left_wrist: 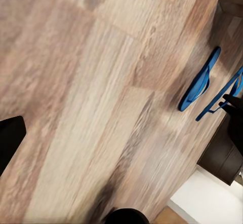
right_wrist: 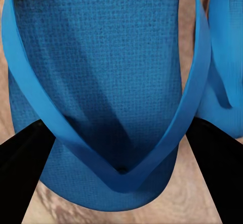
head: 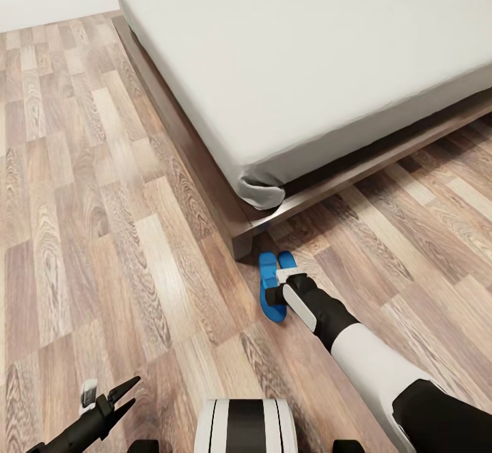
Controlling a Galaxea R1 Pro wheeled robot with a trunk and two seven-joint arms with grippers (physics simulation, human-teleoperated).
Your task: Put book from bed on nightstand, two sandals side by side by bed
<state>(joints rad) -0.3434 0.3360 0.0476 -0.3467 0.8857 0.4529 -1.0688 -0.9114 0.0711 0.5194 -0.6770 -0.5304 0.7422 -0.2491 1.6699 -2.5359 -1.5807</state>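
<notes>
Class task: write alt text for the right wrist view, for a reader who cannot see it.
A bright blue sandal seen very close, its thong straps meeting in a V between two dark gripper fingers. A second sandal lies alongside it on the wood floor.

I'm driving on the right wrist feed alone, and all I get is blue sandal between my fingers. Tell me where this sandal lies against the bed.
Observer: That sandal is flat on the wood floor, just off the corner of the bed frame, with the right gripper over it.
Operator: Give me the other sandal's position.
Observer: The second sandal lies close beside it on the robot's right, roughly parallel.
Operator: Report the left gripper.
Observer: The left gripper hangs open and empty above the floor, well away from both sandals.
</notes>
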